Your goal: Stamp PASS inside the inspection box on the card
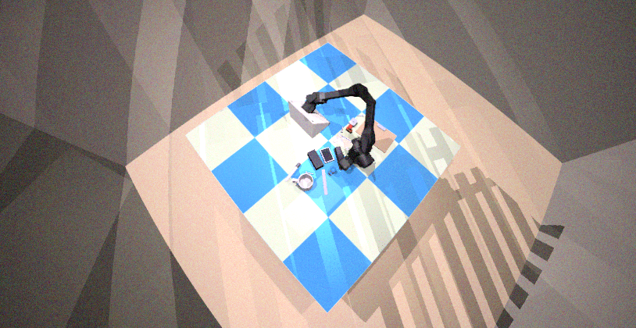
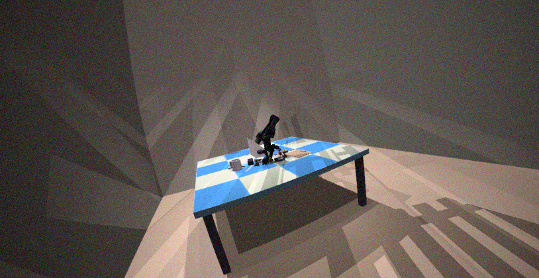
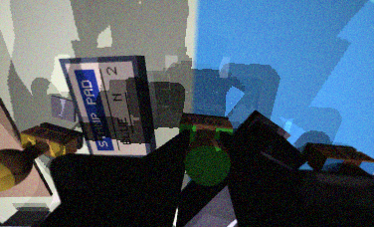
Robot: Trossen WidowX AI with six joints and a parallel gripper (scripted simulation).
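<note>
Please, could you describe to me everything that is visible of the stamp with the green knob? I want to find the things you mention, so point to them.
The green-knobbed stamp (image 3: 208, 165) has a rounded green knob, darkened by shade, above a brown, wood-looking block with green areas along its edge. It appears upright, seen from above. The gripper (image 3: 204, 135) is shut on it, its black fingers at either side. It is to the right of the stamp pad (image 3: 110, 107) in the wrist view. Its printing face is hidden.

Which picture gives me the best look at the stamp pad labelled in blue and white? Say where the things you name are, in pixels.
The wrist view: there the flat, dark-edged rectangular stamp pad (image 3: 116, 105) shows its printed label, "STAMP PAD", large and legible. In the top and exterior views, I cannot pick it out with certainty among the small things around the arm.
</note>
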